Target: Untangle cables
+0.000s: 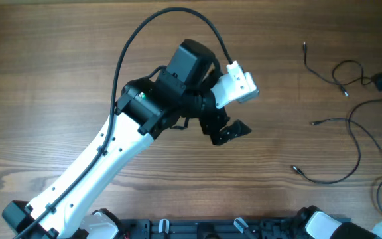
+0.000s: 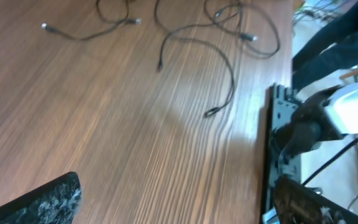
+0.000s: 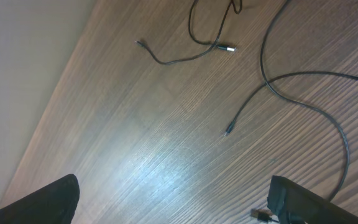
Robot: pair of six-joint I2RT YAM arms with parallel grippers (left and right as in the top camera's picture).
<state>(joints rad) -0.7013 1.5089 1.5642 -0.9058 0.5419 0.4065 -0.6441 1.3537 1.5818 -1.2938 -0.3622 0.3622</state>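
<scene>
Well, the cables [image 1: 330, 121] lie in loose strands across the right side of the bench [image 1: 58, 66], plugs flung outward, a few loops crossing near the far right edge, so the sorting looks unfinished. The left end effector [image 1: 229, 131] hangs over the bench's middle, well apart from them, fingers spread wide, gripping nothing and apparently angled toward the strands for an approach. The right end effector [image 3: 174, 185] hovers high above the wires, likewise wide apart and empty, touching none.
</scene>
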